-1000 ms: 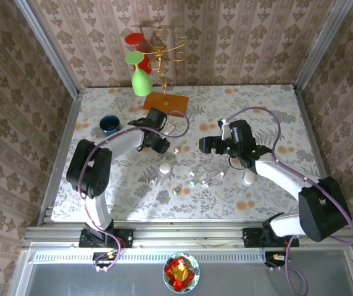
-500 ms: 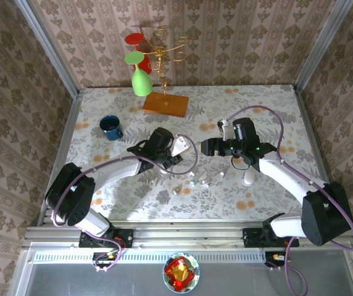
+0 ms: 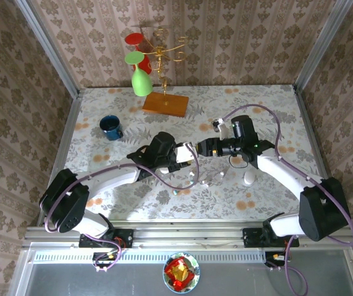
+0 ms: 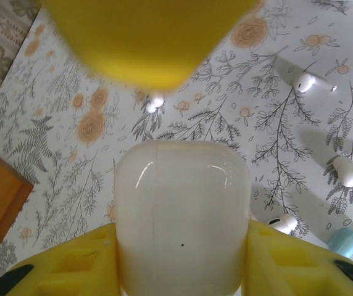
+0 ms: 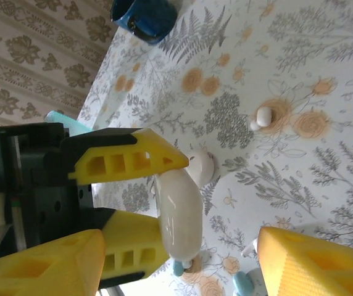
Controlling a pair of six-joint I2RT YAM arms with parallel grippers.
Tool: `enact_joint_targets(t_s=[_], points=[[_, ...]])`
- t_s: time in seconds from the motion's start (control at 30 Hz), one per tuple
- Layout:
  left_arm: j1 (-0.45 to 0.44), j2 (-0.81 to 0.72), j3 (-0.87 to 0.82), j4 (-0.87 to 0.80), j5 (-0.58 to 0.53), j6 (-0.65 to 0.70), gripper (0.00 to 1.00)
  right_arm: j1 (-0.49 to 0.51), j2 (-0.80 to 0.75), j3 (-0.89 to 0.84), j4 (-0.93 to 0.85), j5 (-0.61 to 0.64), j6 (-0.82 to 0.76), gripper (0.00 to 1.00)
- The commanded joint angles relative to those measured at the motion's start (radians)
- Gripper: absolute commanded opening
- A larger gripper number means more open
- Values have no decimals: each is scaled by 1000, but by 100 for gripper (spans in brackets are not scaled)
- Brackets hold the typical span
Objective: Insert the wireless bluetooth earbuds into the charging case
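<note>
Earbuds (image 4: pixel 315 82), glossy white, lie loose; left gripper (image 4: pixel 181 246) clamps the smooth rounded case (image 4: pixel 181 197), right gripper (image 5: pixel 176 259) gapes empty.

Case (image 4: pixel 181 216) between left jaws; earbuds (image 4: pixel 315 82) apparently underneath

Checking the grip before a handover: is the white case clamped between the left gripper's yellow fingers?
Yes, the left wrist view shows the white case pinched by the left gripper, its yellow fingers against each side.
</note>
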Motion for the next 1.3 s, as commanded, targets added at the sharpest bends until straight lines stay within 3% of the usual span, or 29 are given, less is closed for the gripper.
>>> enact_joint_targets(t_s=[0.0, 0.17, 0.43, 0.57, 0.67, 0.87, 1.0, 1.17, 1.23, 1.27], points=[[-19, 0, 22, 22, 1, 51, 37, -6, 64, 16, 43, -93, 25, 65], [-33, 3, 23, 45, -2, 41, 37, -5, 116, 12, 58, -110, 33, 57], [-38, -5, -10, 87, -19, 5, 38, -7, 138, 1, 81, -122, 49, 23], [-37, -15, -15, 112, -30, -9, 38, -7, 134, 9, 92, -151, 55, 20], [-33, -26, -19, 125, -32, -46, 44, -8, 115, 7, 94, -144, 39, 19], [44, -137, -93, 229, 131, -285, 73, -22, 28, -33, 178, -88, 21, 18], [125, -238, -192, 405, 272, -553, 87, -45, -62, -62, 259, -64, 11, 15], [187, -300, -249, 555, 384, -827, 96, -68, -162, -68, 317, -82, -22, 14], [192, -297, -262, 638, 444, -909, 95, -68, -195, -57, 321, -116, -41, 14], [192, -291, -260, 670, 480, -944, 90, -69, -211, -50, 322, -138, -49, 14]])
